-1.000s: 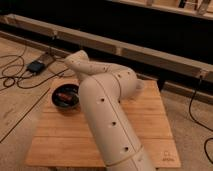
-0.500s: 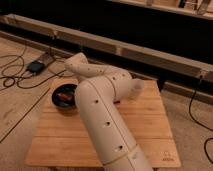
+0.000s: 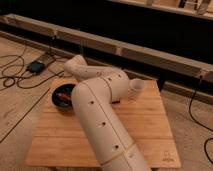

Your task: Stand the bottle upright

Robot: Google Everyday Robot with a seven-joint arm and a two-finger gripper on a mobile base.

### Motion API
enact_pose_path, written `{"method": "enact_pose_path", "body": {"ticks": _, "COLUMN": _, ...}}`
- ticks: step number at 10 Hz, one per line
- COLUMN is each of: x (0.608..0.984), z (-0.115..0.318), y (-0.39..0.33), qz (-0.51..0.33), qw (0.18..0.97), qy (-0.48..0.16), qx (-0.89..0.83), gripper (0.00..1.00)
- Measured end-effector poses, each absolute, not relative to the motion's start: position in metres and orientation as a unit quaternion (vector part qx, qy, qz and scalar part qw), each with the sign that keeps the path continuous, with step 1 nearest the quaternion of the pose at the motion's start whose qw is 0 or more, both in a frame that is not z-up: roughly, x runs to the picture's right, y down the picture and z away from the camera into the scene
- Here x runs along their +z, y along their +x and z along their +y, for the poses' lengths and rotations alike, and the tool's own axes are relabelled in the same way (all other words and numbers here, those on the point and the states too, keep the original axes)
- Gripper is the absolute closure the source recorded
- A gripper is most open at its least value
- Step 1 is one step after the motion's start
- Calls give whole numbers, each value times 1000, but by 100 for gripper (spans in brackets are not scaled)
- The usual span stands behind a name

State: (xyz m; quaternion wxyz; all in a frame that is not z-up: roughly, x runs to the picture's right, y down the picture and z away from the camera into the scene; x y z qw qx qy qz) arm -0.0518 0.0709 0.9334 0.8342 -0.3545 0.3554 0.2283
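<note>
Approach step is judged in hand: bottle and hand are both hidden behind the arm [image 3: 100, 115], just right of the bowl [image 3: 54, 102] on the table [image 3: 150, 125], so hand state cannot be told; next, the bottle must be located and gripped.

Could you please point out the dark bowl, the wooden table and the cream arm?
Dark round bowl [image 3: 54, 100], camera view, left rim.
Light wooden table [image 3: 150, 120], camera view, bare right side.
Cream robot arm [image 3: 100, 117], camera view, big near segment.
Pincer: hidden behind the arm.
</note>
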Motion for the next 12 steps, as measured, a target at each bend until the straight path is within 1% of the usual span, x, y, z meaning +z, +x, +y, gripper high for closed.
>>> {"method": "enact_pose_path", "body": {"ticks": 4, "x": 937, "z": 67, "y": -43, "qz": 368, "qw": 832, "qy": -339, "qx": 237, "gripper": 20}}
{"method": "enact_pose_path", "body": {"ticks": 9, "x": 943, "z": 68, "y": -38, "qz": 376, "qw": 829, "qy": -337, "qx": 241, "gripper": 20}}
{"method": "enact_pose_path", "body": {"ticks": 10, "x": 945, "z": 68, "y": -37, "qz": 378, "qw": 828, "qy": -337, "qx": 239, "gripper": 23}}
{"method": "enact_pose_path", "body": {"ticks": 12, "x": 946, "z": 67, "y": -38, "qz": 379, "qw": 829, "qy": -336, "qx": 237, "gripper": 37}}
